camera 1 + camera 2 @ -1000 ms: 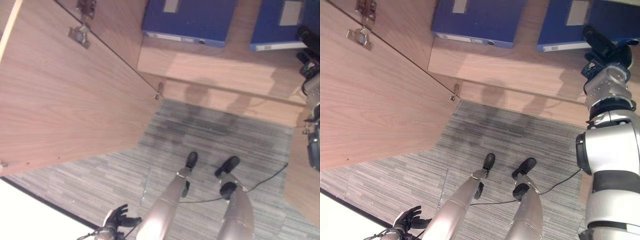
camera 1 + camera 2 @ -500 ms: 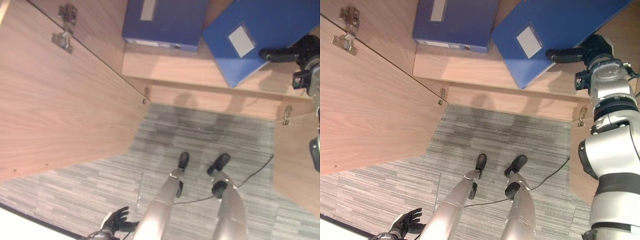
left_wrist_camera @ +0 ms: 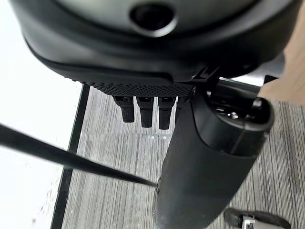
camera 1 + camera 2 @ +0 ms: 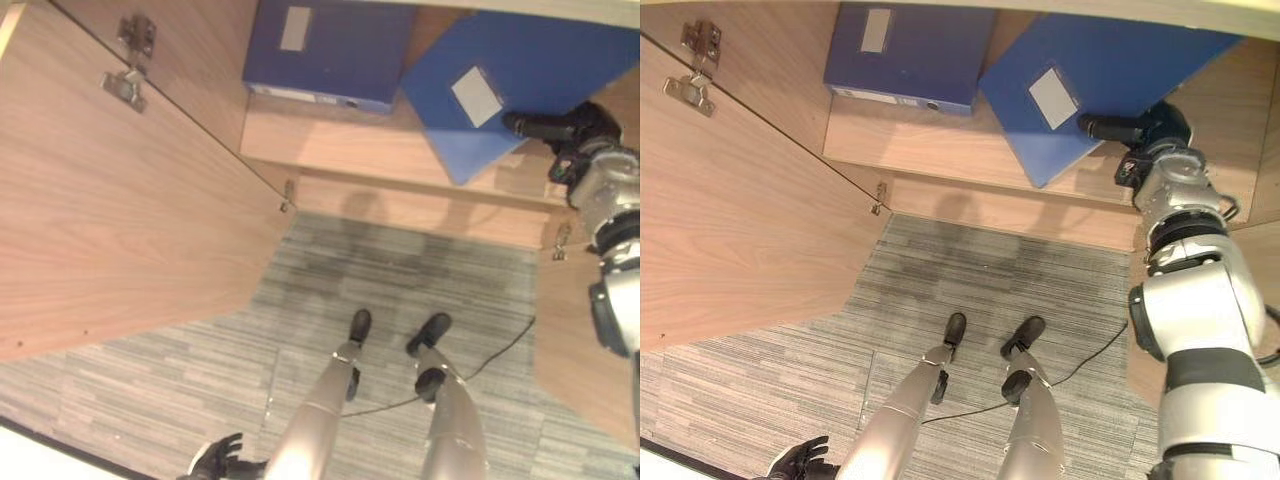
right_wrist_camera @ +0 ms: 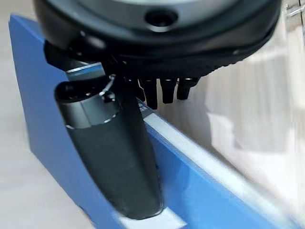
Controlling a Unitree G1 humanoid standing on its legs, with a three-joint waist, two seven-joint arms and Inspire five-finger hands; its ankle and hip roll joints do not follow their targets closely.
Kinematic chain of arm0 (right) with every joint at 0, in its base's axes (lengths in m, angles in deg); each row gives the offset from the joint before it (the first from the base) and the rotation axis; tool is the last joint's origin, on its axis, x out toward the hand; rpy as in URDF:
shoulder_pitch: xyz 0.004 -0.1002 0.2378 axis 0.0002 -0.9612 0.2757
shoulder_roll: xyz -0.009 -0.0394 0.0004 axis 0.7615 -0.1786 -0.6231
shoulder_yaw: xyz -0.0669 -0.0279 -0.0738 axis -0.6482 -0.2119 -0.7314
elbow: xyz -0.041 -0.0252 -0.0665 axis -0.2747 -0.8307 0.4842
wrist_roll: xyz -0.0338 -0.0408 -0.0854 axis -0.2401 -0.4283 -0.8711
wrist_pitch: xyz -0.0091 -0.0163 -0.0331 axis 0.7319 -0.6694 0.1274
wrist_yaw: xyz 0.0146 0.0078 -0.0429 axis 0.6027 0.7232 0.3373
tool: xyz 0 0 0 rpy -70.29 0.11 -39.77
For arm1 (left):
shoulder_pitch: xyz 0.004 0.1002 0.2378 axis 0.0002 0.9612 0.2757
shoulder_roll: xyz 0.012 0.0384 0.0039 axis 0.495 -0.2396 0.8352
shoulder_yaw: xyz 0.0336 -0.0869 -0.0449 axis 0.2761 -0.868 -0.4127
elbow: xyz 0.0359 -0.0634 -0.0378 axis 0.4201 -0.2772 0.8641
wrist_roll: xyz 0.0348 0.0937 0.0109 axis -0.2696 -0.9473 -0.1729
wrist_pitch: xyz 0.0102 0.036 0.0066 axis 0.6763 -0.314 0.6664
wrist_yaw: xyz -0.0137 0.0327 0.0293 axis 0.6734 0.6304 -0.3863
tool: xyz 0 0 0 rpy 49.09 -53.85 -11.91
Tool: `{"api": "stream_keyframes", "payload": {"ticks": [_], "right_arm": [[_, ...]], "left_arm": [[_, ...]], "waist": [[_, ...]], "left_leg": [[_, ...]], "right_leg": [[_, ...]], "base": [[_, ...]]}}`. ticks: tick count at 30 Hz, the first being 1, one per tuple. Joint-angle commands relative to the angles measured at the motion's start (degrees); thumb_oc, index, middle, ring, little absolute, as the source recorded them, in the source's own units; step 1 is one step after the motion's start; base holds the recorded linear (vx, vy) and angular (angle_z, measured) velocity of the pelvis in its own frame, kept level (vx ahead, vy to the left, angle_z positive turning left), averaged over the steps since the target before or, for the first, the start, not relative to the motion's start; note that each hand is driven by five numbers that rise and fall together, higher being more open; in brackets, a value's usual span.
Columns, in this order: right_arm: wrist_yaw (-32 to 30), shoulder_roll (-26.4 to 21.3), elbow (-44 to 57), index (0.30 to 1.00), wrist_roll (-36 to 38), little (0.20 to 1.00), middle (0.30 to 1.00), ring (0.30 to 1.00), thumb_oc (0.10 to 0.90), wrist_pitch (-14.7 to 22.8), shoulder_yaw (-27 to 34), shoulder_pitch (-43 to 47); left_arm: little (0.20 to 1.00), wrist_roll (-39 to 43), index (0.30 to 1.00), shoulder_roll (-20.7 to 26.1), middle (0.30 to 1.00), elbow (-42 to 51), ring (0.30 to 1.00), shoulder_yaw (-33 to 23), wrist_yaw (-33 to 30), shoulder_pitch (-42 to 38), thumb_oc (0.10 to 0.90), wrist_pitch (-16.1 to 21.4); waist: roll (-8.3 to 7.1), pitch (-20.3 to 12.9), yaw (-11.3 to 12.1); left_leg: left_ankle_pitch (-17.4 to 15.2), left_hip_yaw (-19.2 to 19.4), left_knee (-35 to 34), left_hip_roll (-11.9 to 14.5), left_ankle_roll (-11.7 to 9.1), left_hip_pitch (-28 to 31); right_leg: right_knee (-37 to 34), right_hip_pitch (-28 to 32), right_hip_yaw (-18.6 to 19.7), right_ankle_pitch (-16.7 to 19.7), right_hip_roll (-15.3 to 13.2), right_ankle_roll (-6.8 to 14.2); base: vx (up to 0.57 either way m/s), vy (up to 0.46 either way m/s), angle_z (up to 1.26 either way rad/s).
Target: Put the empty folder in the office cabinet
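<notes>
A blue folder point(image 4: 520, 70) with a white label lies slanted on the wooden cabinet shelf point(image 4: 380, 150), one corner hanging over the shelf's front edge. My right hand point(image 4: 572, 128) holds it at its right side: the thumb point(image 5: 114, 152) lies across the blue face point(image 5: 43, 138) and the fingers point(image 5: 164, 90) curl behind the white-edged spine. My left hand point(image 4: 215, 462) hangs low over the carpet, fingers point(image 3: 145, 114) relaxed and holding nothing.
A second blue folder point(image 4: 330, 50) lies square on the shelf to the left of the slanted one. The cabinet's left door point(image 4: 120, 200) stands wide open; the right door point(image 4: 590, 350) is open at the right. Grey striped carpet point(image 4: 400, 270) lies below.
The folder in my right hand went from square on the shelf to slanted, and has since stayed about where it was. The whole view has also shifted. My left hand stays low.
</notes>
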Motion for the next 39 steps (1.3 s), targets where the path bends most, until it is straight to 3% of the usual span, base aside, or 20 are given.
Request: {"api": "stream_keyframes", "payload": {"ticks": [1, 3, 4, 5, 6, 11, 15, 19, 33, 34, 39], "right_arm": [[-0.21, 2.57, 5.10, 0.900, 13.98, 0.900, 0.900, 0.900, 0.800, 8.92, 3.89, 2.69], [-0.48, 3.62, 5.67, 0.900, 17.87, 0.900, 0.900, 0.900, 0.800, 10.69, 6.58, 2.41], [-0.39, 5.40, 7.77, 0.900, 25.72, 0.900, 0.900, 0.900, 0.800, 14.94, 11.52, 2.09], [-0.41, 5.43, 7.86, 0.900, 25.74, 0.900, 0.900, 0.900, 0.800, 14.99, 11.60, 1.95], [1.14, 8.35, 12.33, 0.900, 33.68, 0.900, 0.900, 0.900, 0.800, 19.68, 17.35, 0.96], [3.31, 15.15, 22.21, 0.900, 42.91, 0.900, 0.900, 0.900, 0.800, 26.85, 24.38, -4.76], [3.07, 19.90, 28.26, 0.900, 43.96, 0.900, 0.900, 0.900, 0.800, 31.83, 27.72, -7.82], [1.75, 23.55, 30.36, 0.900, 44.47, 0.900, 0.900, 0.900, 0.800, 34.40, 30.23, -10.53], [-3.83, 24.43, 29.39, 0.900, 42.24, 0.900, 0.900, 0.900, 0.800, 38.40, 33.99, -9.83], [-5.01, 27.85, 32.67, 0.900, 42.09, 0.900, 0.900, 0.900, 0.800, 41.43, 33.66, -7.64], [-5.58, 26.41, 35.91, 0.900, 42.54, 0.900, 0.900, 0.900, 0.800, 44.82, 35.64, -3.88]], "left_arm": [[0.900, 1.35, 0.900, 3.29, 0.900, -6.07, 0.900, -0.33, -3.14, 1.52, 0.800, -0.81], [0.900, 1.31, 0.900, 3.25, 0.900, -6.07, 0.900, -0.09, -3.51, 1.38, 0.800, -0.72], [0.900, 1.66, 0.900, 2.76, 0.900, -5.94, 0.900, 0.38, -4.20, 1.08, 0.800, -0.48], [0.900, 1.67, 0.900, 2.83, 0.900, -5.94, 0.900, 0.39, -4.20, 1.11, 0.800, -0.48], [0.900, 1.42, 0.900, 2.09, 0.900, -5.23, 0.900, 0.89, -4.92, 0.87, 0.800, -0.26], [0.900, 0.28, 0.900, 1.82, 0.900, -3.32, 0.900, 0.57, -6.16, 0.93, 0.800, -0.15], [0.900, 0.24, 0.900, 1.03, 0.900, -4.04, 0.900, 0.45, -6.86, 0.94, 0.800, -0.53], [0.900, -0.10, 0.900, 0.50, 0.900, -3.93, 0.900, 0.94, -7.06, 0.90, 0.800, -0.73], [0.900, -0.62, 0.900, 0.34, 0.900, -4.43, 0.900, 2.15, -7.21, 1.13, 0.800, -1.52], [0.900, -0.33, 0.900, -2.56, 0.900, -5.18, 0.900, 4.29, -9.47, -0.85, 0.800, -1.63], [0.900, 2.06, 0.900, -2.51, 0.900, -6.70, 0.900, 3.25, -9.60, -1.39, 0.800, -2.42]], "waist": [[2.17, 2.91, 3.62], [2.35, 2.88, 3.78], [2.68, 2.85, 4.07], [2.65, 2.83, 4.09], [3.48, 2.97, 4.53], [4.57, 3.46, 5.29], [5.11, 3.57, 5.33], [5.36, 3.67, 4.99], [5.94, 3.45, 4.52], [5.66, 3.34, 3.88], [5.58, 2.98, 4.29]], "left_leg": [[-5.11, -0.42, -3.44, 0.38, -1.52, 3.91], [-5.12, -0.56, -3.68, 0.37, -1.58, 4.19], [-5.18, -0.79, -4.04, 0.29, -1.62, 4.51], [-5.18, -0.80, -4.06, 0.29, -1.63, 4.55], [-5.30, -1.03, -4.40, 0.19, -1.60, 4.86], [-5.60, -1.37, -4.19, -0.06, -1.43, 5.48], [-5.71, -1.38, -4.06, -0.24, -1.26, 5.87], [-5.97, -1.43, -3.80, -0.44, -1.06, 6.22], [-6.24, -1.47, -3.21, -0.98, -0.63, 6.08], [-6.38, -1.44, -3.23, -0.95, -0.64, 6.00], [-6.41, -1.72, -3.38, -1.11, -0.68, 5.84]], "right_leg": [[6.53, 4.12, 2.56, -3.99, -3.31, 5.94], [6.32, 4.43, 2.33, -4.05, -3.26, 6.06], [5.89, 4.91, 2.17, -4.17, -3.17, 6.26], [5.86, 4.96, 2.15, -4.16, -3.16, 6.27], [5.77, 5.31, 2.07, -4.41, -3.09, 6.50], [5.99, 5.80, 2.02, -4.83, -3.26, 6.73], [6.12, 6.30, 2.22, -5.13, -3.14, 6.69], [6.15, 6.61, 2.31, -5.15, -3.32, 6.75], [6.52, 6.55, 2.70, -5.06, -3.68, 6.91], [6.48, 6.35, 2.86, -4.99, -3.56, 6.91], [6.41, 6.18, 2.81, -5.14, -3.55, 6.91]], "base": [[0.00, 0.000, 0.00], [0.00, 0.000, 0.00], [0.01, -0.016, 0.04], [0.02, -0.034, 0.06], [0.01, -0.019, 0.06], [0.01, -0.017, 0.04], [0.01, 0.002, 0.03], [0.00, 0.000, 0.02], [0.00, 0.000, 0.00], [0.00, 0.000, 0.00], [0.00, -0.003, 0.01]]}}
